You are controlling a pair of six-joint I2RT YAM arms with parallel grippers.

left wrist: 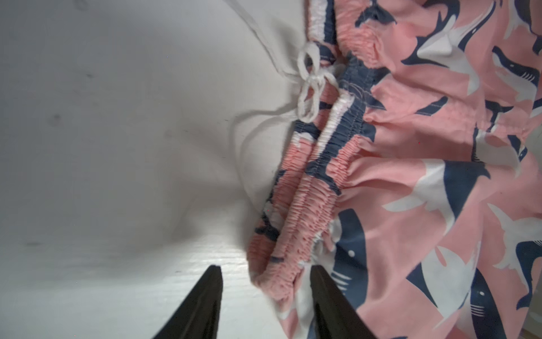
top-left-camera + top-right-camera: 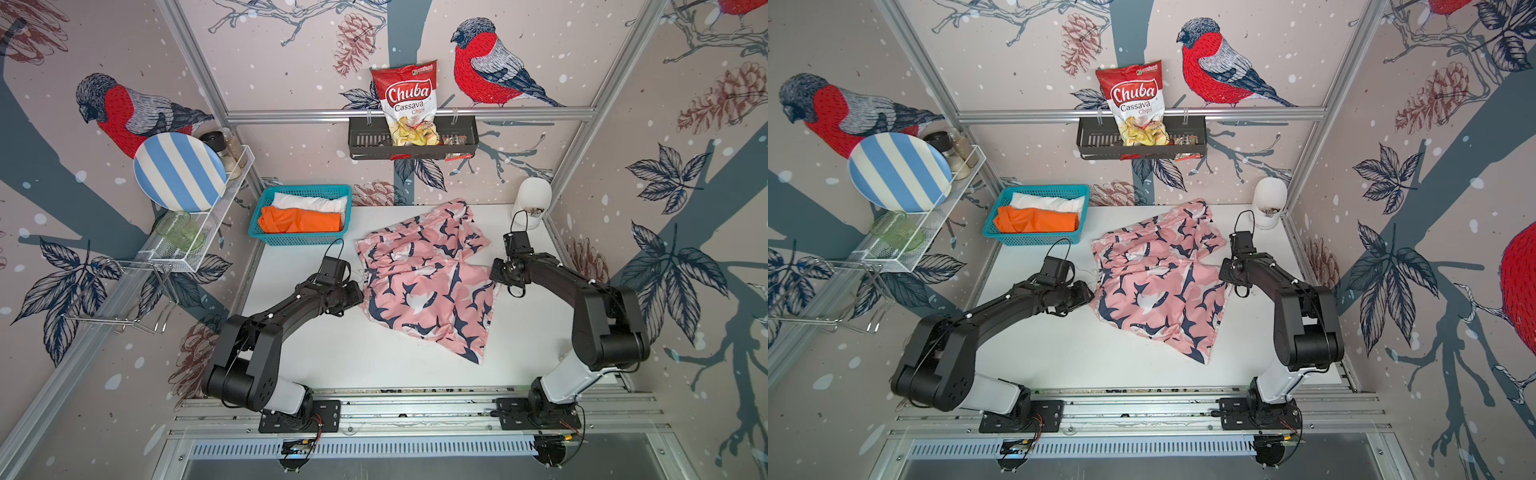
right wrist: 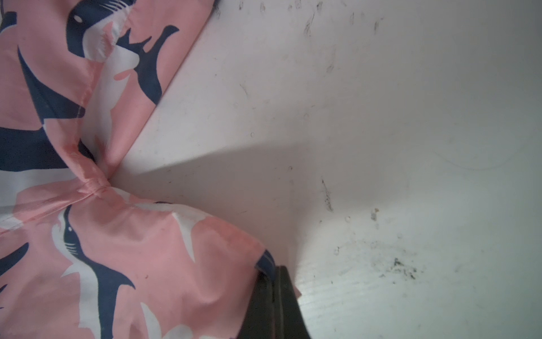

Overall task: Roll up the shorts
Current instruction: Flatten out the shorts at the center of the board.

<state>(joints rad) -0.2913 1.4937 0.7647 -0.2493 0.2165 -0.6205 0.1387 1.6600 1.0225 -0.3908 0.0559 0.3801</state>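
Left fingers (image 1: 265,268) are held parted, the waistband end between them ungripped; right fingers (image 3: 275,281) are pinched shut on a hem corner of the pink shorts (image 2: 424,282).
Cloth may be dragged askew if only the hem is held, the waistband may be missed on closing, and the loose white drawstring (image 1: 308,85) may be snagged, leaving a lopsided roll. Thin, smooth printed fabric is spread rumpled on the white worktop (image 2: 324,353), its elastic thick and ruched; the white shorts (image 2: 309,202) and orange shorts (image 2: 299,221) are bundled in the teal mesh basket (image 2: 266,199).
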